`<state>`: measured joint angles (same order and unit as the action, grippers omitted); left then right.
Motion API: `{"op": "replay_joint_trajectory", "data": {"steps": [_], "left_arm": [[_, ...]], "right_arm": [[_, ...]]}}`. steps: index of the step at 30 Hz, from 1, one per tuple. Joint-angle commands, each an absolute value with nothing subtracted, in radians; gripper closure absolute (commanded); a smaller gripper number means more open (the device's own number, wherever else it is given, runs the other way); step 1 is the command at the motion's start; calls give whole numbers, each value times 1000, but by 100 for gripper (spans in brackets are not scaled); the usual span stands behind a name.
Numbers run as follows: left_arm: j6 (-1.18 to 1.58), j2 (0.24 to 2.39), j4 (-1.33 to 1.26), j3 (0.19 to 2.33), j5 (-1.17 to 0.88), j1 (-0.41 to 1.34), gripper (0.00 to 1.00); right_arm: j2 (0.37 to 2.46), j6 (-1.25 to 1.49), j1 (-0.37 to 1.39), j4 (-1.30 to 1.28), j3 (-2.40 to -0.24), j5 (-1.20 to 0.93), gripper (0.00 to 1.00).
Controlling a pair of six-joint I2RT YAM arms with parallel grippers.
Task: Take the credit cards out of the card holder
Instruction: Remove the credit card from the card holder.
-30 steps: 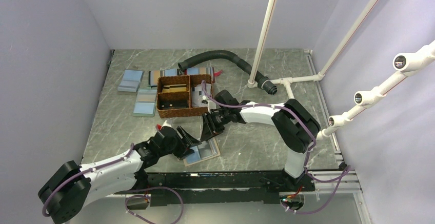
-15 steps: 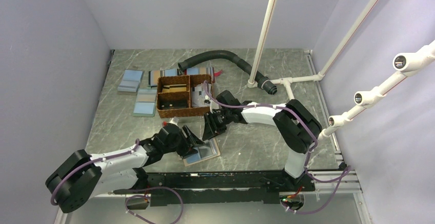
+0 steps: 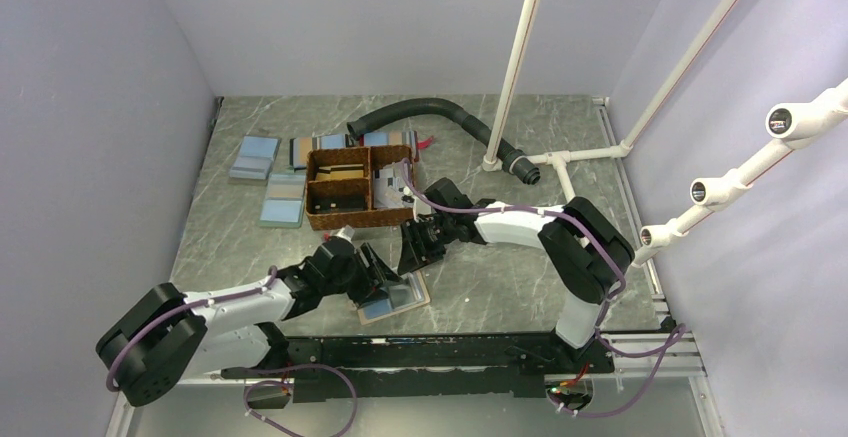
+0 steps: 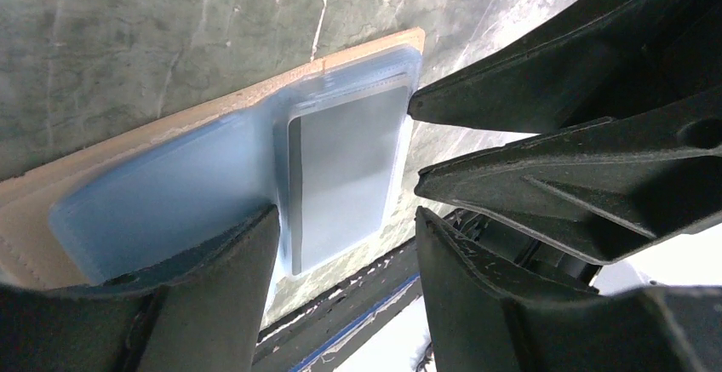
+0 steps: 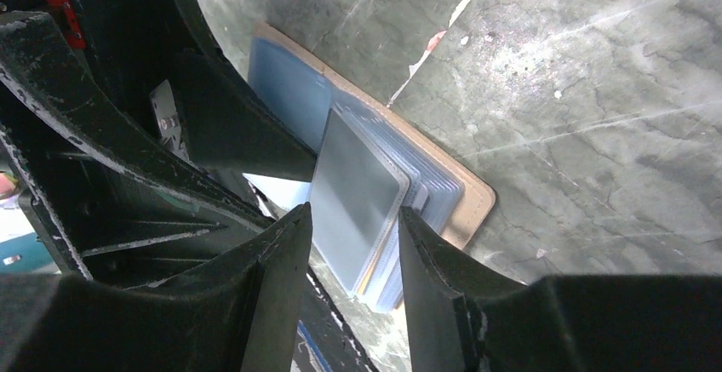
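The card holder (image 3: pixel 398 297) lies open on the table near the front edge, tan rim (image 4: pixel 196 112) around light blue faces. A grey credit card (image 4: pixel 345 168) sits in its right half, and in the right wrist view that card (image 5: pixel 353 189) tilts up over several stacked sleeves (image 5: pixel 434 186). My left gripper (image 4: pixel 345 214) is open, its left finger (image 4: pixel 221 278) resting on the light blue left half. My right gripper (image 5: pixel 353 214) is open just above the grey card's near edge, one fingertip on each side. Both grippers (image 3: pixel 395 262) meet nose to nose over the holder.
A brown woven basket (image 3: pixel 345 189) stands behind the holder, with light blue flat rectangles (image 3: pixel 255 157) to its left. A black hose (image 3: pixel 430 112) curves at the back. White pipes (image 3: pixel 520 67) rise on the right. A black rail (image 3: pixel 430 352) runs along the front edge.
My left arm has pushed right onto the holder's left half. My right gripper has shifted slightly right.
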<state>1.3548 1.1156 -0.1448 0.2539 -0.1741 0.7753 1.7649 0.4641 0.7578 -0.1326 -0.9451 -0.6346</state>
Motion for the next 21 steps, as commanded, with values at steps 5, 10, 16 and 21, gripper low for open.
{"op": "replay_joint_trajectory", "data": {"steps": [5,10,16,21], "left_arm": [[1273,1182,-118,300,-212,776,33],[1254,1222,-119,319,-227,776,32],[1244,1257,-102,343,-229,776,31],[1237,1261,-65,365,-214,776,30]], "right_arm": [[1766,486,757,-101,-943,-687,58],[1772,497,759,-91,-947,-718,60],[1779,526,759,-66,-948,-771,61],[1781,568,761,-18,-949,-857,64]]}}
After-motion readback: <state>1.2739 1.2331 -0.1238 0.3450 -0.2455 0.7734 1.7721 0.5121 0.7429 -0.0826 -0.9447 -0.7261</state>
